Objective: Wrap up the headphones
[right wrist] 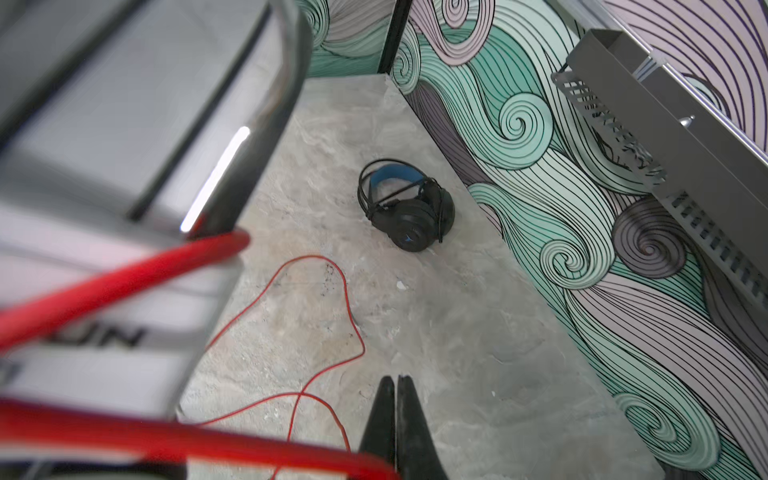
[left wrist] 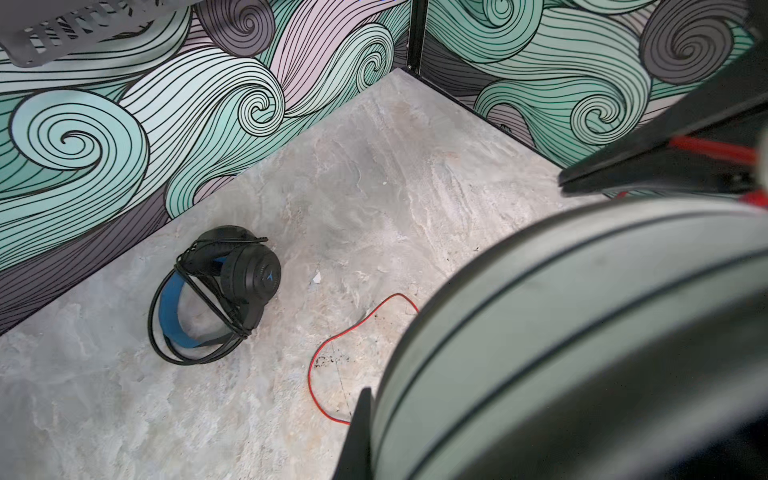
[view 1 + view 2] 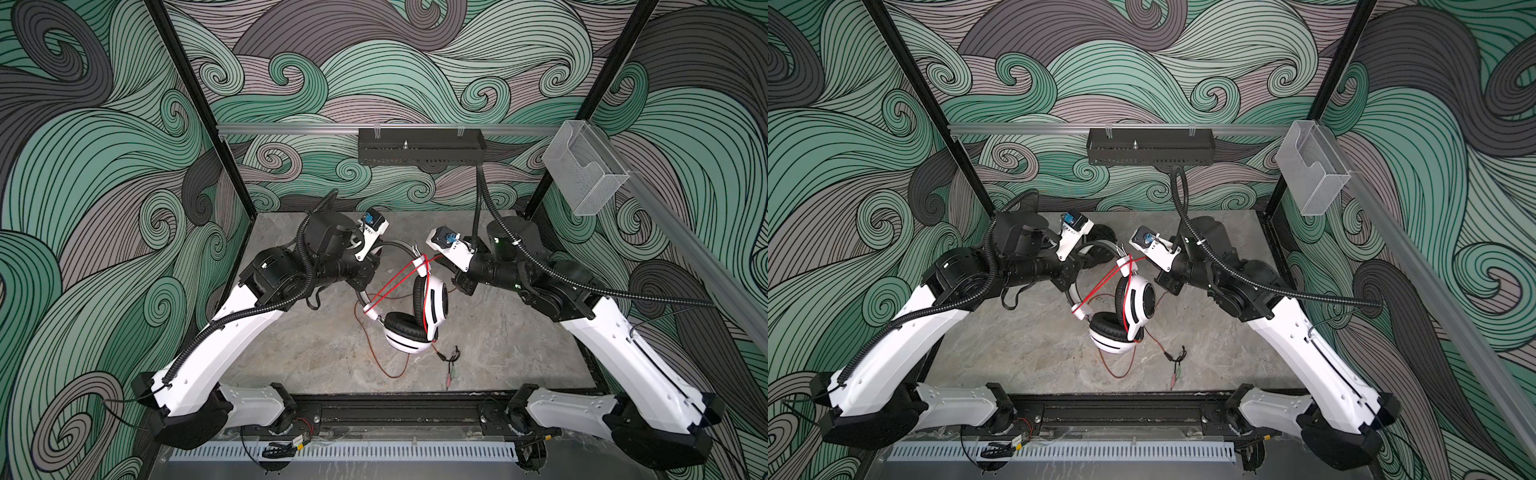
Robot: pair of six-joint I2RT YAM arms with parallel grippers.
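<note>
The white-and-black headphones (image 3: 415,324) hang tilted over the middle of the table in both top views, earcups low. My left gripper (image 3: 364,287) is shut on their headband (image 2: 582,316), which fills the left wrist view beside one finger (image 2: 358,432). A red cord (image 3: 395,282) crosses the band twice, and its loose end (image 3: 376,359) lies on the table with the plugs (image 3: 451,361). My right gripper (image 1: 397,380) is shut, and the taut red cord (image 1: 208,444) runs into its jaws. The black headphones (image 2: 216,291) with the blue inner band lie by the back wall, black cord wound around them.
A black perforated basket (image 3: 419,151) hangs on the back rail, and a grey mesh box (image 3: 582,166) sits on the right rail. The grey stone table (image 3: 519,353) is walled on three sides. Both arms lean in from the front corners.
</note>
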